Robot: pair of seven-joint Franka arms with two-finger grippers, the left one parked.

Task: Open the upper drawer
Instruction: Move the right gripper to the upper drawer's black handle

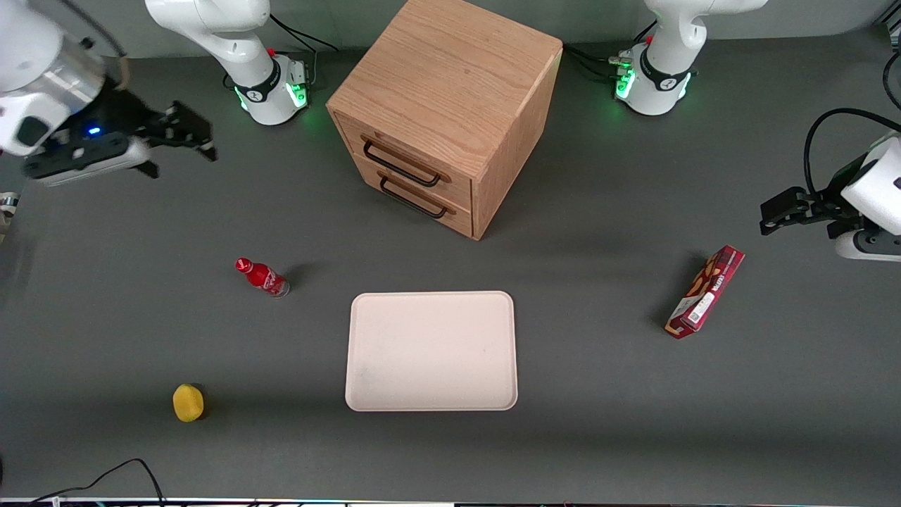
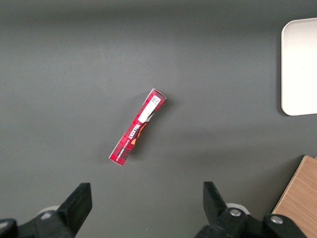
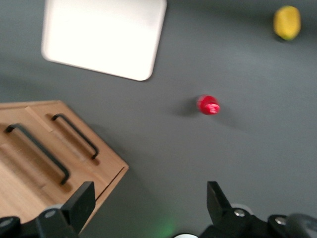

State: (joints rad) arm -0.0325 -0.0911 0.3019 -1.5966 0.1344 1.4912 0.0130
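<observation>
The cabinet (image 1: 450,105) is set on the table (image 1: 598,422), farther from the front camera than the tray (image 1: 431,351), and is turned at an angle so that its front faces toward the working arm's end and the camera. The upper drawer (image 1: 405,158) is seen shut, flush with the lower drawer (image 1: 422,197) beneath it; its black bar handle (image 1: 400,164) runs lengthwise along the front — sloping down toward the cabinet's near corner in the front view.

The gripper (image 1: 184,130) is held in the air at the working arm's end, well apart from the cabinet, its fingers (image 3: 220,203) spread and holding nothing. In the right wrist view both handles (image 3: 39,151) are seen as parallel bars.

A red bottle (image 1: 262,277) stands near the tray — a yellow fruit (image 1: 188,403) lies nearer the camera.
</observation>
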